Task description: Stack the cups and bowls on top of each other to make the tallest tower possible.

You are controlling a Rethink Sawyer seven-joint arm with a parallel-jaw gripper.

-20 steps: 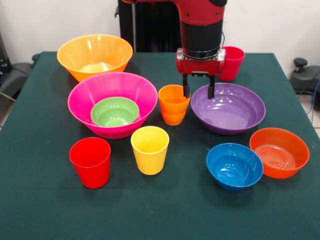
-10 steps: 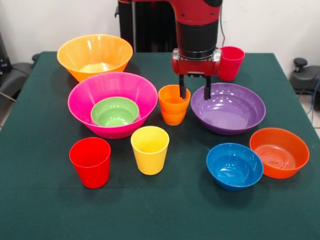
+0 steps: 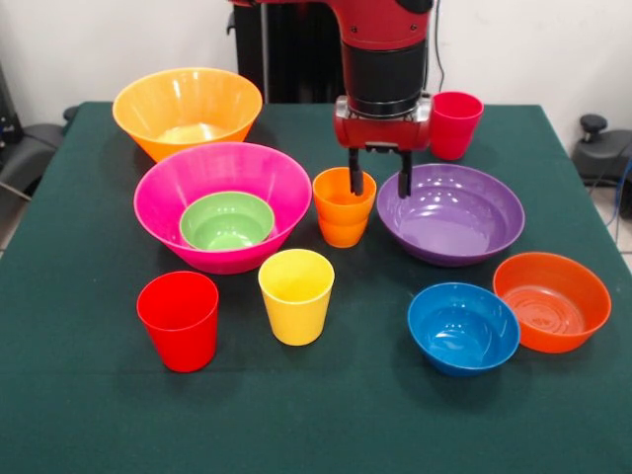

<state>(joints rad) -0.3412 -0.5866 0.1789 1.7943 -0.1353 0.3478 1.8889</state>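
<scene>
The pincer (image 3: 378, 185) hangs open above the narrow gap between the orange cup (image 3: 343, 205) and the purple bowl (image 3: 450, 212), one finger seemingly over the cup's rim. The hot-pink bowl (image 3: 223, 188) crowds the cup's other side. Bare worktop (image 3: 316, 415) lies open along the front edge.

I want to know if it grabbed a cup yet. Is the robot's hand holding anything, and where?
No. The hand is open and empty, with one finger over the orange cup and the other over the purple bowl.
</scene>
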